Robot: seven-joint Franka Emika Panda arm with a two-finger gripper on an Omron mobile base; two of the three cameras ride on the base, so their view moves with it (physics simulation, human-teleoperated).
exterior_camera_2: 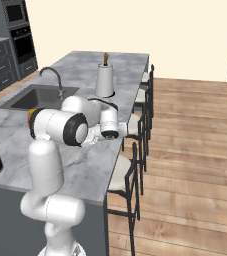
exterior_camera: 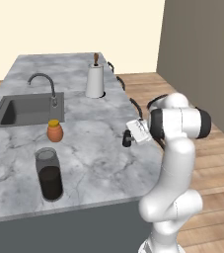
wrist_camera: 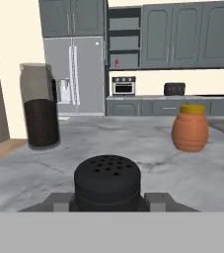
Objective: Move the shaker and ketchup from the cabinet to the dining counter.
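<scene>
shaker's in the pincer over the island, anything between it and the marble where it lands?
Nothing visible does. The pincer holds the shaker over bare marble of the dining counter. The orange jar and the dark-filled glass jar stand farther off, to either side.

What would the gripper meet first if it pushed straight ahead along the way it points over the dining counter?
Probably nothing nearby: the gripper, shut on the shaker, points between the dark jar and the orange jar.

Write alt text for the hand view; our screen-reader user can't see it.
The gripper holds the black shaker low over the marble dining counter. An orange jar stands right, a glass canister left.
</scene>
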